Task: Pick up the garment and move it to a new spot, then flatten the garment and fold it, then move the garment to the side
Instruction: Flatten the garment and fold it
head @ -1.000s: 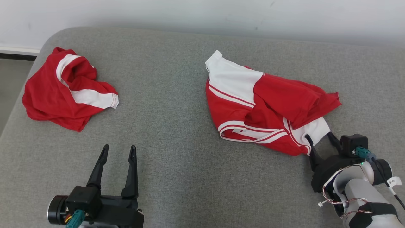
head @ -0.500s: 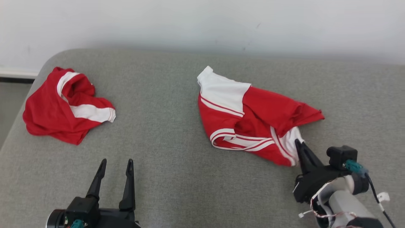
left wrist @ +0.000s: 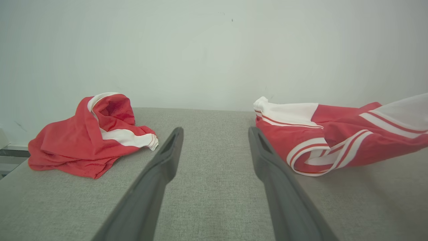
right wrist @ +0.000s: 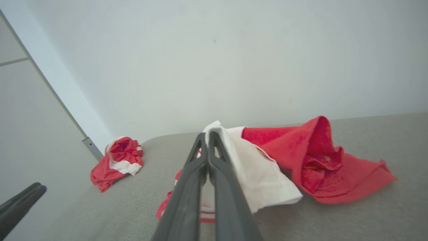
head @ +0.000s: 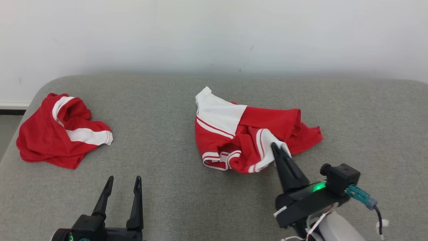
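Nearest the robot, at the lower left of the head view, the left gripper (head: 124, 178) is hovering idle over the grey cushion (head: 174, 201), its fingers spread wide and holding nothing, pointing between the two heaps of cloth. Over on the right, things are changing: a second ago the right gripper (head: 275, 146) was straddling the white hem (head: 267, 147) with its fingers apart, and now those fingers are pressed together on that hem. They are drawing the corner up and leftward over the red cloth, so the red-and-white sports garment (head: 287, 122) is bunching toward its middle. The camera is also tilting up, so part of the shift is not the cloth's. By my reading the grasp is made and the pick-up is just beginning — most of the garment is still resting on the cushion, right of centre. Farther left, a second crumpled red-and-white garment (head: 57, 140) is lying untouched near the cushion's edge, with the white wall (head: 214, 33) rising behind.
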You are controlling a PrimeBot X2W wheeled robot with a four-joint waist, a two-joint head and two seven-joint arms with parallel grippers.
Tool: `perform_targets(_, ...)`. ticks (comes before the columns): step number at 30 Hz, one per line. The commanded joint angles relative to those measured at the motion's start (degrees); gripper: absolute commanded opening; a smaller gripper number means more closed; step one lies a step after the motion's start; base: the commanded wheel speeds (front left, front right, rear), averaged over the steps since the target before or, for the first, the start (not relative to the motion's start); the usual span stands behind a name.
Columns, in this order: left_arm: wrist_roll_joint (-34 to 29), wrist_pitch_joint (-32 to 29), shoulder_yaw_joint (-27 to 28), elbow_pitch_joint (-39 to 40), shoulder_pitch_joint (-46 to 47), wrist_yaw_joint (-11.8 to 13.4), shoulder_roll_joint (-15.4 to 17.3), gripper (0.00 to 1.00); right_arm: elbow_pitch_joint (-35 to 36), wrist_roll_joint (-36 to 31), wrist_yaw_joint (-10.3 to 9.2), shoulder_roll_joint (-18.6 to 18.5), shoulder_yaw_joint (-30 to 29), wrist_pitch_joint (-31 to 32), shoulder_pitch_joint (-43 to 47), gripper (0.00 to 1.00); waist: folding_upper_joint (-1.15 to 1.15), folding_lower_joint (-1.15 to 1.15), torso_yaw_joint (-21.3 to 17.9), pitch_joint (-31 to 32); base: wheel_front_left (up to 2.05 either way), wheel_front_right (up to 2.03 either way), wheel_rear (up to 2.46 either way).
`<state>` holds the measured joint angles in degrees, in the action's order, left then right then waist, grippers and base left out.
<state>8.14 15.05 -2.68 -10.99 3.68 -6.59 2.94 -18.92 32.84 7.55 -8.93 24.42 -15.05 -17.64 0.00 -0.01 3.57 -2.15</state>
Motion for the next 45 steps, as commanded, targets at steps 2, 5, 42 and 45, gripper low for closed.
perform_targets(2, -0.17, 0.19, 0.29, 0.04, -0.25, -0.26, -0.03, 1.0, 3.29, 1.55, -0.12, 1.7, 1.52, 0.77, 1.06, 0.0, 0.0, 0.01, 1.09, -0.14, 0.0, 0.0, 0.0)
perform_targets(5, -0.29, 0.19, 0.69, 0.03, -0.33, -0.28, -0.04, 1.0, 5.55, 2.44, -0.13, 2.8, 3.03, 1.35, 1.42, 0.0, 0.0, 0.01, 1.76, -0.26, 0.0, 0.0, 0.0)
perform_targets(42, -0.42, 0.19, 3.35, 0.25, -0.45, 0.38, -0.05, 1.0, -4.95, 6.46, -0.13, 4.01, 16.35, -0.08, -2.11, 1.0, 0.0, 0.01, 3.11, -0.18, 0.0, 0.0, 0.0)
perform_targets(45, -0.69, 0.19, 3.67, 0.48, -0.81, 0.31, -0.07, 1.0, -2.43, 5.08, -0.13, 2.84, 11.69, -0.17, 0.43, 1.0, 0.0, 0.01, 2.25, 0.03, 0.0, 0.0, 0.0)
